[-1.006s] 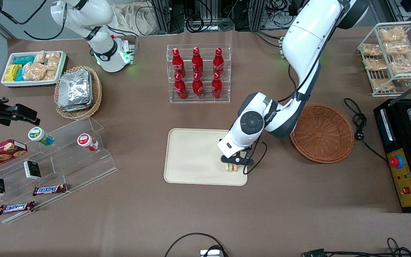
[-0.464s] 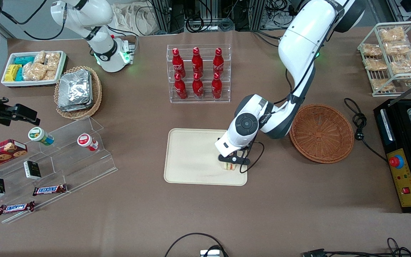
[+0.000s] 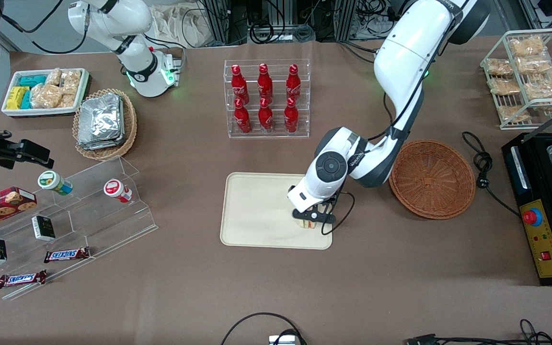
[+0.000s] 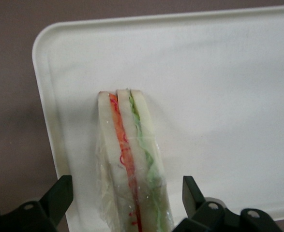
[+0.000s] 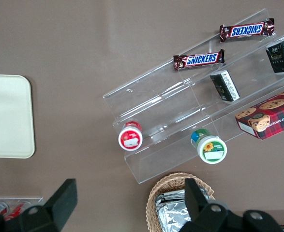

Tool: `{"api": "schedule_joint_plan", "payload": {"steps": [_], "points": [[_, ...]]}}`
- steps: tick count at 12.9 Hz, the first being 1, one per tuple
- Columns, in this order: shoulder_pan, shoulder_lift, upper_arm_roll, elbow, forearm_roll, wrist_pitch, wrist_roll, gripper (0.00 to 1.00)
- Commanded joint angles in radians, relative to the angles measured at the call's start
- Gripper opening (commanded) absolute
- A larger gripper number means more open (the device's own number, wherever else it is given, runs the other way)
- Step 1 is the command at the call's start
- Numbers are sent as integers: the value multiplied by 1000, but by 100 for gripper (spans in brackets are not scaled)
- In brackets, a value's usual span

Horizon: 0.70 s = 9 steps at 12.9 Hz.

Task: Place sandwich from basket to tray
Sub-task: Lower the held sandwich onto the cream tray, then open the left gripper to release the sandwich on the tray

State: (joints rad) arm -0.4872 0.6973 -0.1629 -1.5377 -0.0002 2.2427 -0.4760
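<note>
The gripper (image 3: 310,218) hung low over the tray (image 3: 257,211), at the tray's corner nearest the working arm's end of the table and nearest the front camera. Its jaws stood wide apart, and the sandwich (image 4: 132,164) lay between them without touching either: in the left wrist view a clear strip of cream tray (image 4: 219,96) showed between each dark fingertip (image 4: 59,193) and the bread. The sandwich rested on the tray on its edge, its layers running lengthwise along the gap between the jaws, pale bread on both outer faces, an orange-red band next to one slice and a green band next to the other, with a thin clear wrap clinging to it. It sat roughly midway between the two fingertips, perhaps slightly nearer one of them, and it reached forward past the fingertips toward the tray's rim nearest the front camera.

In the front view the sandwich (image 3: 307,224) showed only as a small pale wedge just under the gripper, close to the tray's rim. The basket (image 3: 432,178) lay on the table well apart from the jaws, toward the working arm's end, with nothing in it. A rack of red bottles (image 3: 266,98) stood farther from the front camera than the tray.
</note>
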Motion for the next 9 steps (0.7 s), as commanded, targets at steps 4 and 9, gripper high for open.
{"api": "schedule_joint_plan", "payload": {"steps": [4, 9], "points": [[1, -41, 37, 102, 19, -101, -76, 100], [12, -136, 147, 134, 17, -183, -89, 100]]}}
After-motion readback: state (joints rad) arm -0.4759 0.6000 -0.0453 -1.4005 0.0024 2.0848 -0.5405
